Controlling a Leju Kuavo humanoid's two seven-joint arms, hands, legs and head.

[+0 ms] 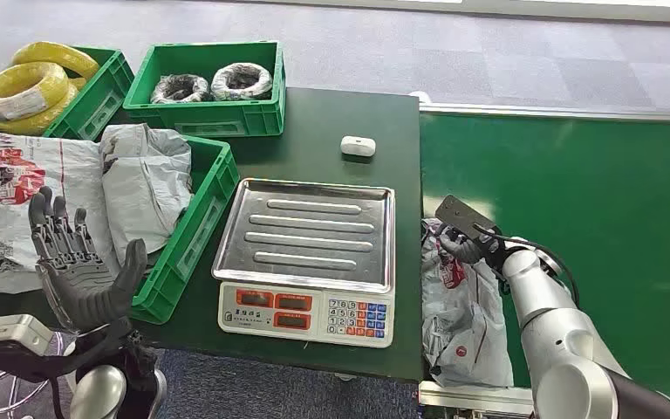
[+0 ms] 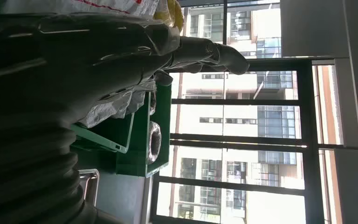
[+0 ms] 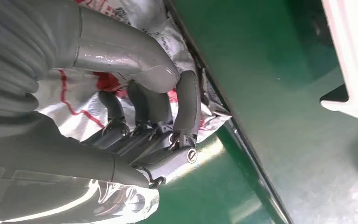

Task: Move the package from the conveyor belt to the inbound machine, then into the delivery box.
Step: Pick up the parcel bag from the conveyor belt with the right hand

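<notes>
Conveyor belt (image 1: 576, 201): broad bare green run right of the worktop (image 1: 331, 122), open beyond the arm. Three green crates; nearest crate (image 1: 194, 218) holds grey bags, its left side cut off. One scale (image 1: 310, 262), tray bare, sits beside the belt edge. One package (image 1: 462, 314), grey with red print, lies at the belt's near-left edge. Right hand (image 1: 464, 244) fingers curled onto its top; contact partly hidden. Left hand (image 1: 74, 262) raised, fingers spread, holding nothing.
</notes>
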